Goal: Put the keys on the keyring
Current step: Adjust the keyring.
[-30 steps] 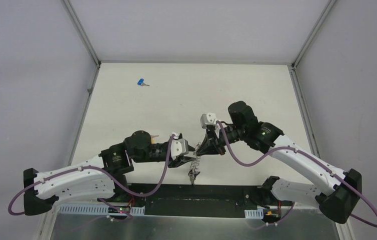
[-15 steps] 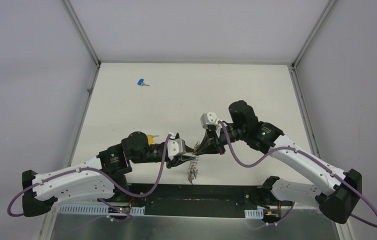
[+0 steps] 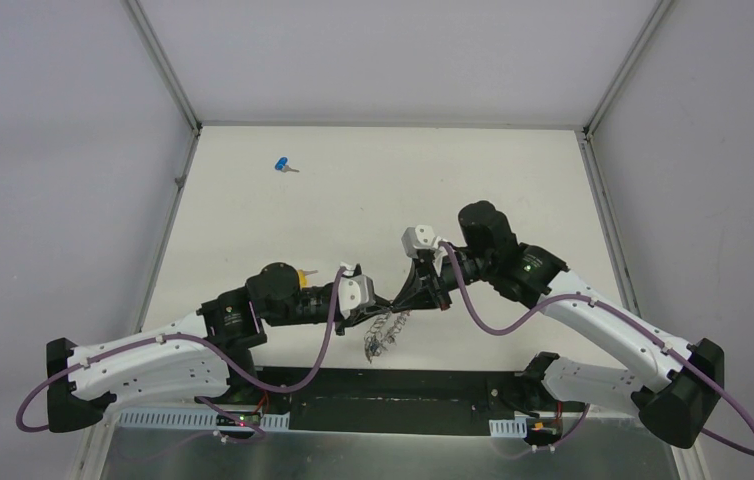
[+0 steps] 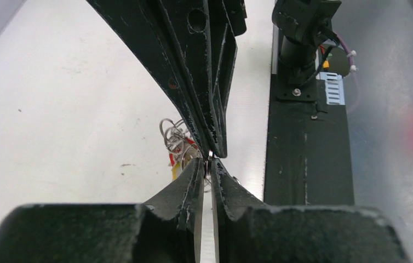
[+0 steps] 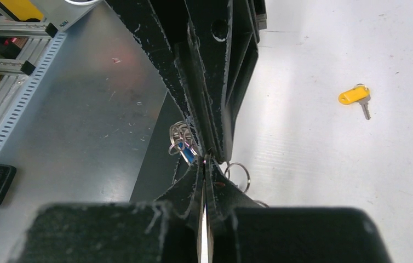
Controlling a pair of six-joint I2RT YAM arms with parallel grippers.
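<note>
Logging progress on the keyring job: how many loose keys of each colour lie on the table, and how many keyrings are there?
Blue key: 1
Yellow key: 1
Keyring: 1
Total: 3

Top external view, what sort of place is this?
Probably a lab robot cell: a bare white table, plain grey wall panels, and a left arm and right arm bolted at its near edge.

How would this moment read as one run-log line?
right gripper: shut on keyring | left gripper: nearly shut at it, grip unclear | blue key, yellow key: loose on table
</note>
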